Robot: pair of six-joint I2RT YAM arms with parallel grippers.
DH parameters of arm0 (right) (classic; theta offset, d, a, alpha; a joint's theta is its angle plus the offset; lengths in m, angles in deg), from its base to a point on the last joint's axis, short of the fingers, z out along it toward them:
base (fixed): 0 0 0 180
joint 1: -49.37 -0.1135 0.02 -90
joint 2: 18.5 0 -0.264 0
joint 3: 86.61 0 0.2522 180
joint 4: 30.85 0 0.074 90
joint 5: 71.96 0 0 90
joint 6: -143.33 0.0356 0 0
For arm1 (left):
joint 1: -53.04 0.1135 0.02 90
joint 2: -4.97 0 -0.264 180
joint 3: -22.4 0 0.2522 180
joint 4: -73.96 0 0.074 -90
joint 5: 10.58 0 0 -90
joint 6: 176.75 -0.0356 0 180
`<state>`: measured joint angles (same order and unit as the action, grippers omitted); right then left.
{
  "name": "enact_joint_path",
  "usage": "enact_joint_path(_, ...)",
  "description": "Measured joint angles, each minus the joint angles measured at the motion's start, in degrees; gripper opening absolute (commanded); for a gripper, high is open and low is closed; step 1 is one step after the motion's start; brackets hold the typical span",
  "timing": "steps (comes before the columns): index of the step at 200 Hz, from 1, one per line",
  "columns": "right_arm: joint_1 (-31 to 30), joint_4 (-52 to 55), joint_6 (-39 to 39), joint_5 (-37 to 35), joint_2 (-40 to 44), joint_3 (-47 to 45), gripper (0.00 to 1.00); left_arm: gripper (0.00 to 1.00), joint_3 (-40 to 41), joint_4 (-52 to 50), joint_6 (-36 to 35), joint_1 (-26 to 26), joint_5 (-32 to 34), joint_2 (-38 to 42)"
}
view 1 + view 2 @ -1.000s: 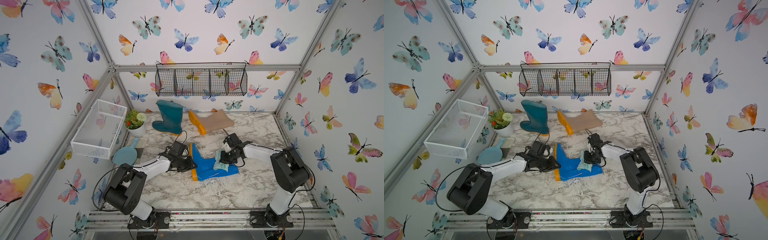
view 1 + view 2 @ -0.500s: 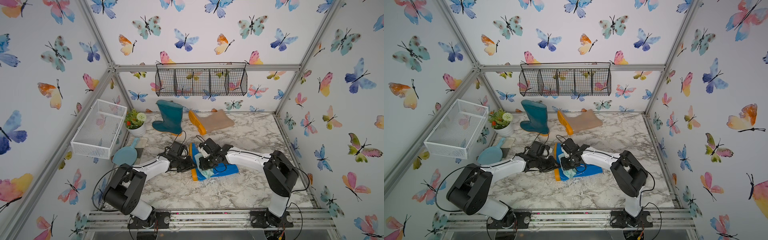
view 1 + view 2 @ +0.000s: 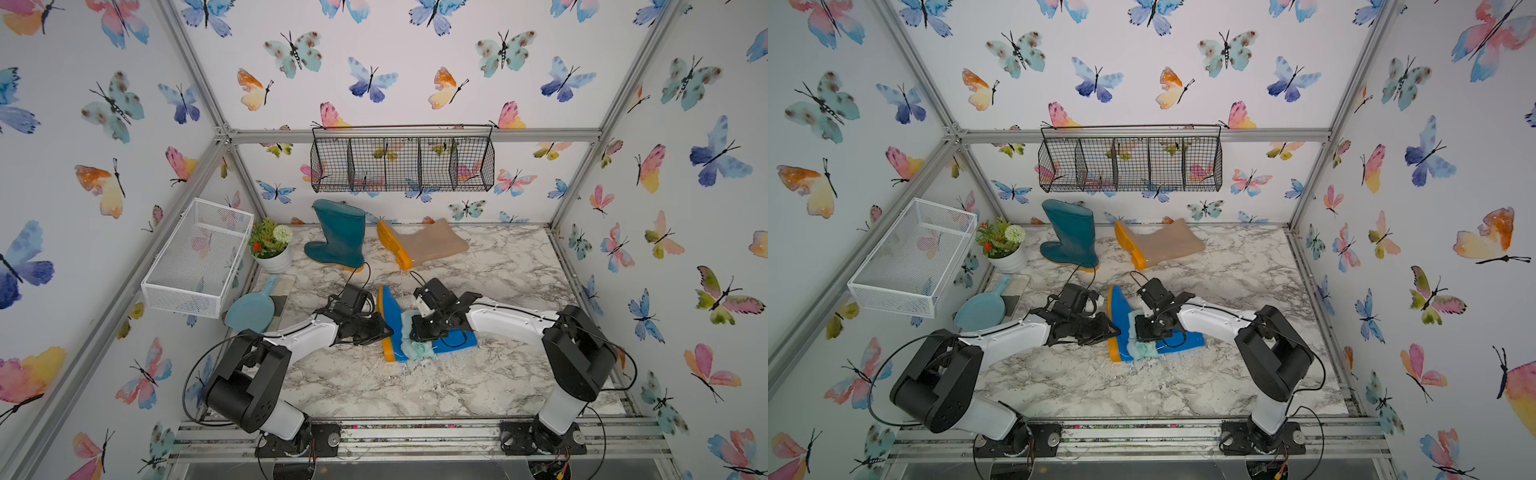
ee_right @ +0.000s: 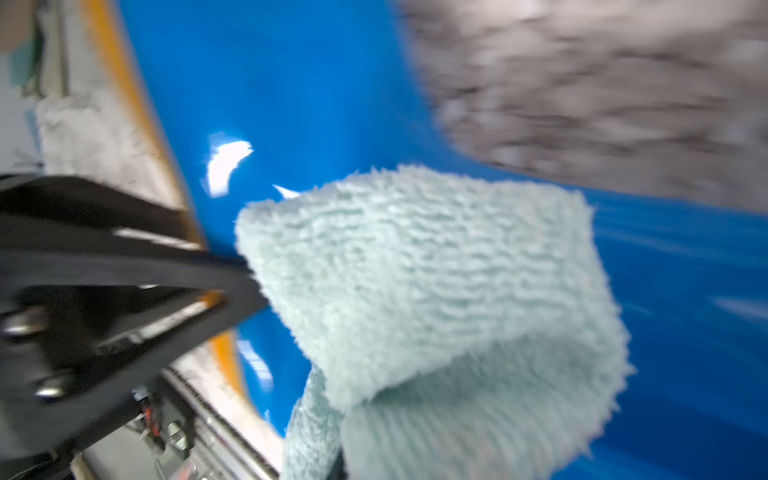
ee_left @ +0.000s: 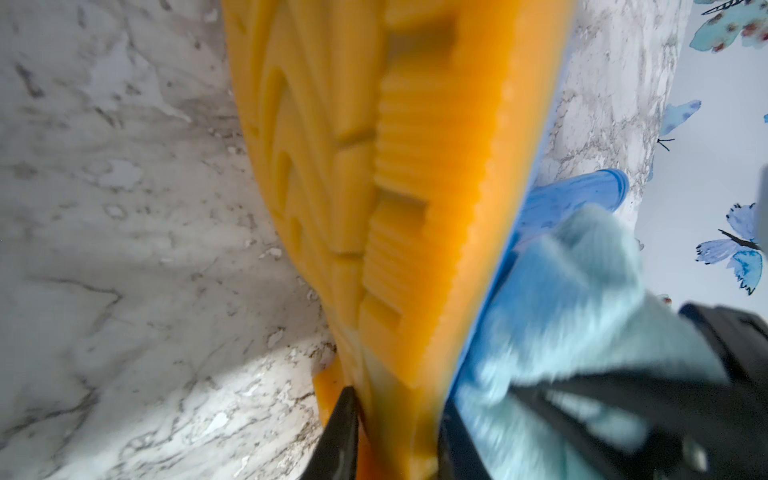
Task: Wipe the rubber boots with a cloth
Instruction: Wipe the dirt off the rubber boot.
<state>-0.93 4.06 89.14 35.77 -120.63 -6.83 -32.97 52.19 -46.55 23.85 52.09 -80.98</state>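
Under the cloth, blue boot partly hidden

Bright blue boot w/ orange sole, teal boot, beige boot, pale aqua cloth, grey-veined white marble tabletop, butterfly-print walls.

**Robot laboratory test cell.** An aluminium frame carries walls papered with butterflies around a marble-patterned tabletop. A left arm and a right arm stand on a rail at the tabletop's front edge. The props are home-like: a black basket on the back wall, a white basket on the left wall, a plant in the back left corner, and boots near the back edge.
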Motion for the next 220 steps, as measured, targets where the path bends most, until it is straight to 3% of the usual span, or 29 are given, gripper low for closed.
enact_joint_path(15,-1.5,-0.7,0.1,0.1,-1.0,0.7,0.02,0.00,0.3,0.0,0.0,0.1,0.1,0.3)
enact_joint_path(34,2.0,-0.7,-0.6,0.4,-0.4,-1.6,0.02,0.00,0.8,0.4,0.1,0.1,0.3,0.8)
enact_joint_path(72,18.9,1.6,-4.6,1.3,3.1,-10.4,0.03,0.00,2.5,1.1,0.8,0.0,0.6,2.5)
enact_joint_path(86,21.2,3.7,-5.4,0.9,3.6,-10.1,0.03,0.00,2.9,1.5,1.1,0.0,0.7,2.8)
enact_joint_path(101,18.2,5.4,-5.4,-0.1,3.2,-7.5,0.03,0.00,3.1,1.6,1.4,0.0,0.7,2.9)
enact_joint_path(133,4.5,4.5,-4.1,0.9,-3.4,4.4,0.02,0.00,3.1,1.4,2.7,0.1,0.9,3.1)
enact_joint_path(154,0.6,2.1,-3.9,1.3,-5.2,4.8,0.03,0.00,2.4,0.5,2.7,0.3,1.2,2.8)
enact_joint_path(173,5.1,1.5,-4.5,1.9,-3.8,0.8,0.03,0.00,1.1,-0.9,2.4,0.3,1.3,1.9)
enact_joint_path(208,22.1,5.8,-7.8,1.7,2.6,-7.2,0.02,0.00,-0.9,-1.9,2.2,0.4,1.3,0.2)
enact_joint_path(220,24.3,7.3,-8.5,1.0,3.9,-7.0,0.03,0.14,-1.6,-2.1,2.1,0.4,1.2,-0.5)
